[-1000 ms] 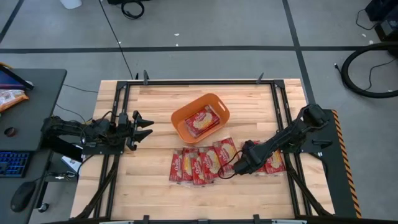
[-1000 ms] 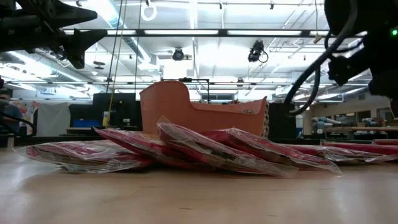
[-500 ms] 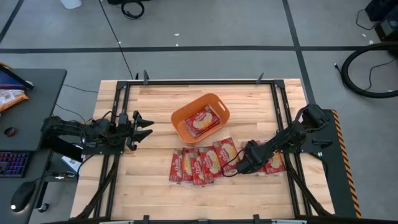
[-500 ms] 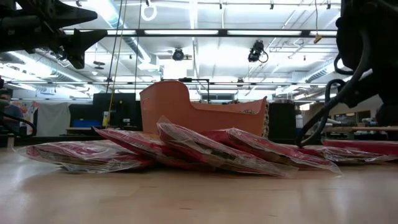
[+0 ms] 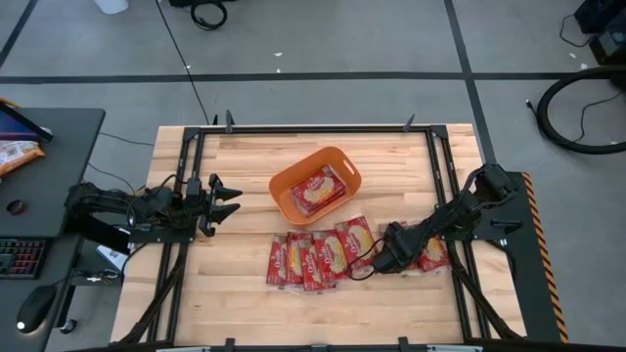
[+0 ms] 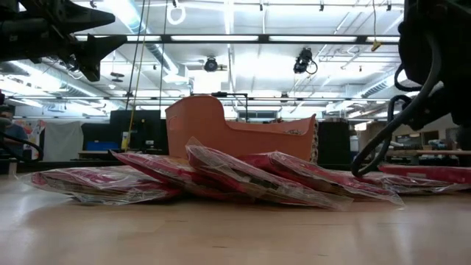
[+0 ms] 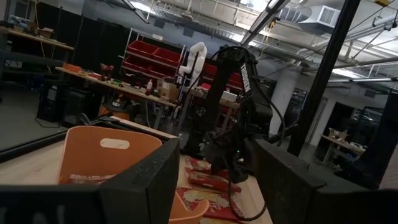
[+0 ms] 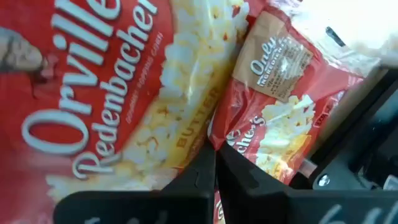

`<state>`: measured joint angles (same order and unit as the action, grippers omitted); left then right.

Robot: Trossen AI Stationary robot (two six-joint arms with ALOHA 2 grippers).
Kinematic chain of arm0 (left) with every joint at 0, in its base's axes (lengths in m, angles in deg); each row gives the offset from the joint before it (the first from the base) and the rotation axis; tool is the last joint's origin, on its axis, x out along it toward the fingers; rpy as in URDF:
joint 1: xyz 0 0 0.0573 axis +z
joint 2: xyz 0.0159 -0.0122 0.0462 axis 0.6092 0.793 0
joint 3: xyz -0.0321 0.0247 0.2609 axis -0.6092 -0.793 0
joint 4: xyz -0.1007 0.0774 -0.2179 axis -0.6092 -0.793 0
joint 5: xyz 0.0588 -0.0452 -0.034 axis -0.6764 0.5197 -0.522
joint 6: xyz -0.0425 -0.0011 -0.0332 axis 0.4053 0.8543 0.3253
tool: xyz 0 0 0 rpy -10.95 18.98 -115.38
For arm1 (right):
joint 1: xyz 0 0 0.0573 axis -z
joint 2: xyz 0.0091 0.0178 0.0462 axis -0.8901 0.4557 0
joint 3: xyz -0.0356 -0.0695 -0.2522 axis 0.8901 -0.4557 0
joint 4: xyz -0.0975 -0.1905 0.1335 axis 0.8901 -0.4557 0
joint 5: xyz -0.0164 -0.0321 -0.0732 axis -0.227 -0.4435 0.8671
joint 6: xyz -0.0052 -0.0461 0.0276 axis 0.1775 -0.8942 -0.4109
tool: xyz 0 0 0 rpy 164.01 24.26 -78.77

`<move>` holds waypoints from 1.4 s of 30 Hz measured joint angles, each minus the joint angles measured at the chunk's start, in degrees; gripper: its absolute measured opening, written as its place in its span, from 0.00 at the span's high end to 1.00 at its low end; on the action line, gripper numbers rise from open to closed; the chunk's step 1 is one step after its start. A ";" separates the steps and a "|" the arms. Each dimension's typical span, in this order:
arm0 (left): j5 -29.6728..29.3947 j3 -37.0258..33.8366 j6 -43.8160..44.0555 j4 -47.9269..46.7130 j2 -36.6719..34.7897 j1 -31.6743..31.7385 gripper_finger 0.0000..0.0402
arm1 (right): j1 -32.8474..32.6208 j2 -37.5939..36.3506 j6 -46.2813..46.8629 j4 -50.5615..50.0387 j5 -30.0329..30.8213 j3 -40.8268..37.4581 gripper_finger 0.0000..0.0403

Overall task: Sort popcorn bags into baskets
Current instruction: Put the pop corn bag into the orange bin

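The orange basket (image 5: 315,184) stands mid-table with one popcorn bag (image 5: 319,190) lying in it. Several more red popcorn bags (image 5: 318,258) lie flat in an overlapping row near the front edge, also seen in the low view (image 6: 243,177). My right gripper (image 5: 383,258) is down on the row's right part, shut where two bags overlap (image 8: 214,163). My left gripper (image 5: 231,198) hangs open above the table's left side, holding nothing. From there it looks toward the basket (image 7: 106,155). My right gripper is shut at the long edge (image 8: 219,138) of the popcorn bag (image 8: 280,106) that overlaps its neighbour (image 8: 124,106). The fingers (image 8: 155,193) come from above, slanting in from the table's right. They hide what lies between them. Both bags lie flat on the table.
A black metal frame (image 5: 313,128) runs around the tabletop. The right arm's cable (image 6: 375,151) loops down over the bags. A desk with a keyboard (image 5: 22,256) and an orange snack bag (image 5: 18,154) stands left of the table. Bare wood lies in front of the row.
My right gripper has sunk a little onto the row of bags and has shut there. The bags lie as before, and my left arm has kept still.
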<state>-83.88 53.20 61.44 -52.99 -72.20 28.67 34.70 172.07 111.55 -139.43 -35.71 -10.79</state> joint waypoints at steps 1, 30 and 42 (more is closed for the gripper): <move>-0.02 0.00 0.00 0.00 0.01 0.02 0.49 | 0.00 0.06 -0.62 -0.89 0.24 0.88 0.97; -0.02 0.00 0.00 0.35 -0.02 0.02 0.49 | 3.90 0.02 -83.10 14.95 48.58 33.03 0.99; -0.02 0.00 0.00 0.35 0.01 0.02 0.49 | 18.91 0.02 -113.49 30.59 33.37 25.21 0.99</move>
<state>-83.90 53.20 61.44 -52.64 -72.19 28.69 53.62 172.09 -1.94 -108.84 -2.34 14.42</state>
